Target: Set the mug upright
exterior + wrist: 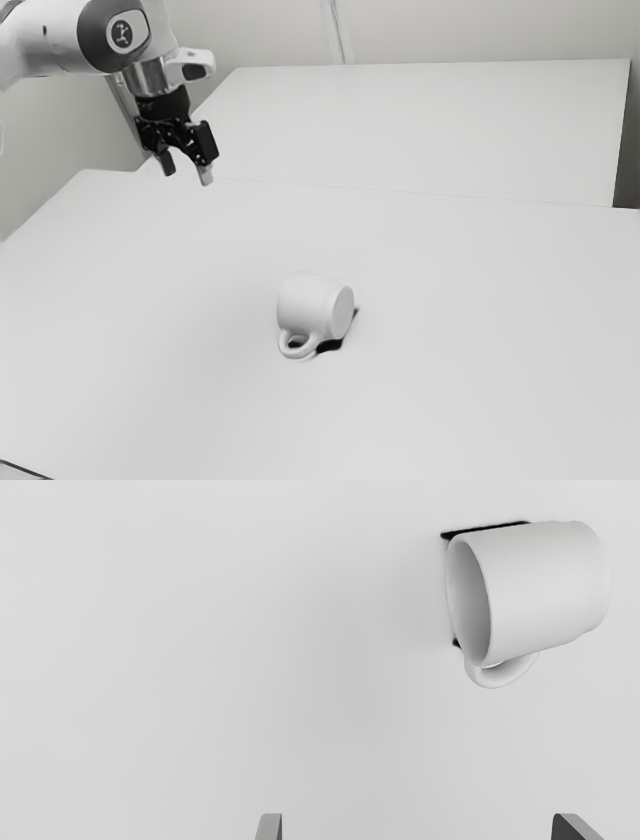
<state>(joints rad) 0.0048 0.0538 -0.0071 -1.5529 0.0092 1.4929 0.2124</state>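
Note:
High over the table's far left part in the exterior view, the black gripper [187,174] hangs open, its fingers well apart and nothing held. In the wrist view the gripper [417,826] shows two separated fingertips with bare tabletop between them. A white mug [310,304] lies on its side near the middle of the table, its mouth toward the exterior view's left and its handle toward the exterior camera. The wrist view shows the mug [545,585] lying ahead of the fingertips, apart from them, with its hollow inside and looped handle visible.
The white table [480,350] spreads around the mug on all sides. Behind it stands another pale flat surface [430,120], past a thin seam line. A dark thin edge [25,470] crosses the near left corner of the exterior view.

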